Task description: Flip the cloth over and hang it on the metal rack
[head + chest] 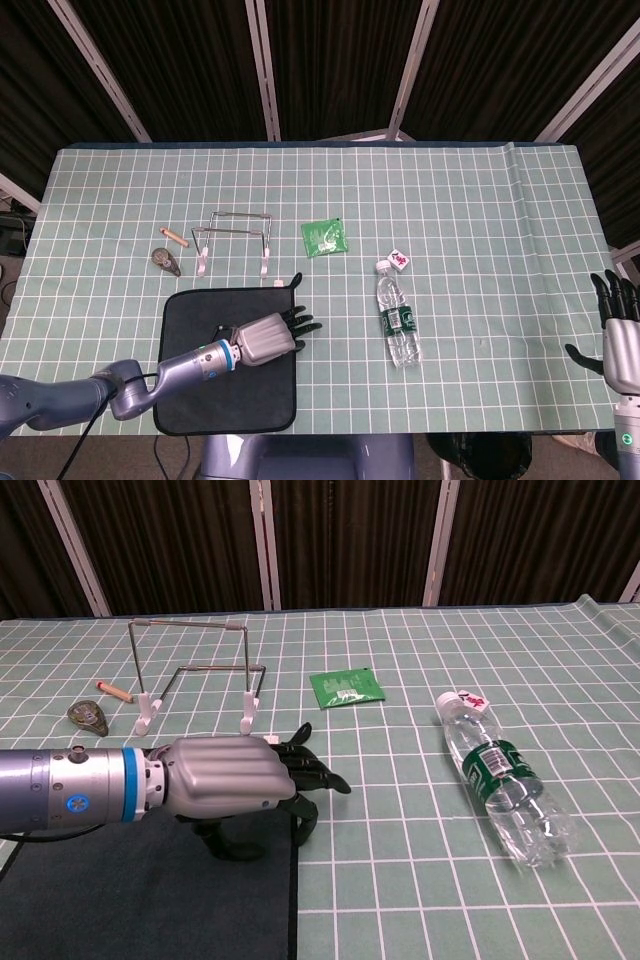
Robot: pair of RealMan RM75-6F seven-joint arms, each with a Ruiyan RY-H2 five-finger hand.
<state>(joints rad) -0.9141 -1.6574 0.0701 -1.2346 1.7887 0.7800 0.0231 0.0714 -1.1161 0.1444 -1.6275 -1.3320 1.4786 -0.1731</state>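
Note:
A black cloth (pixel 200 385) lies flat on the table near the front edge, left of centre; the chest view shows the cloth (pixel 130 900) at lower left. My left hand (pixel 270 334) is down on the cloth's right edge, fingers curled over it; the chest view shows this hand (pixel 235 780) on the cloth. The metal rack (pixel 236 236) stands upright behind the cloth, bare, and appears as the rack (pixel 195 670) in the chest view. My right hand (pixel 620 345) is at the far right table edge, fingers apart and empty.
A clear water bottle (pixel 397 316) lies on its side right of the cloth. A green packet (pixel 324 236) sits right of the rack. A small tube (pixel 176 236) and a dark round object (pixel 165 260) lie left of the rack.

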